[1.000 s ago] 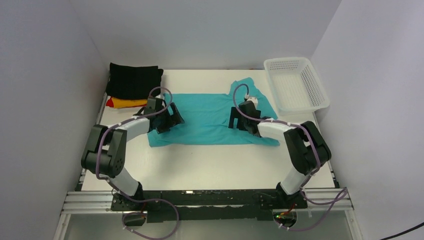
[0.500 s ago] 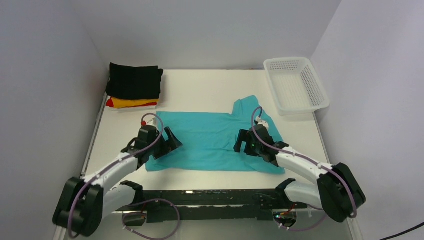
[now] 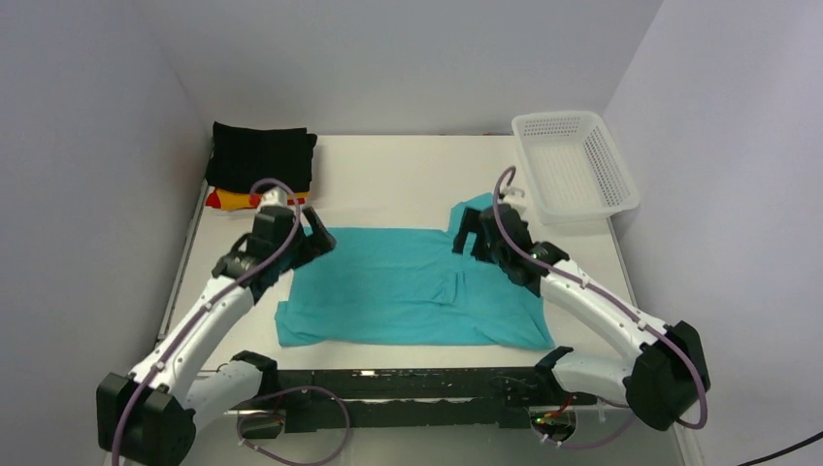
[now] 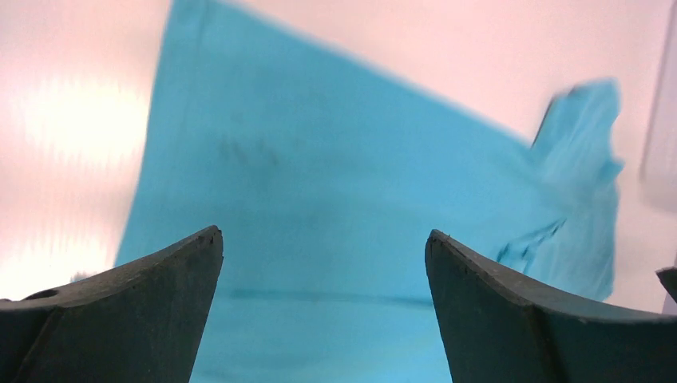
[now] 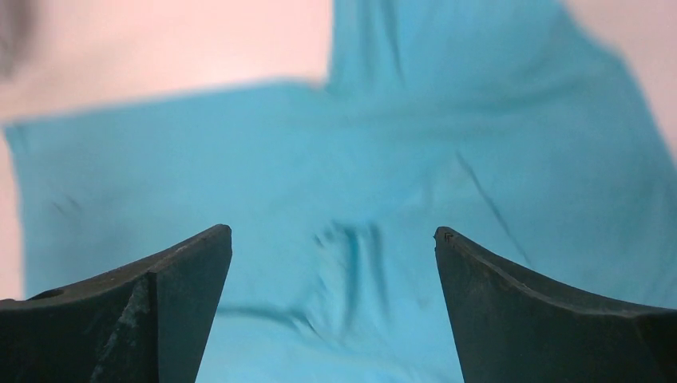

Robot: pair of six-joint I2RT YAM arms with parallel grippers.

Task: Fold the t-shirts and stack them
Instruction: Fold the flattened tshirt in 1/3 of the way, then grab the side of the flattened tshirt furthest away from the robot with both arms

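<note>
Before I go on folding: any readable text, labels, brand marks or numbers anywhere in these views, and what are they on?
None can be read.
Teal t-shirt: plain in all three views, no print or tag showing.
Black t-shirt atop the folded stack: no visible marking.
White mesh basket: no label.
Left gripper and right gripper: no legible markings.
</note>
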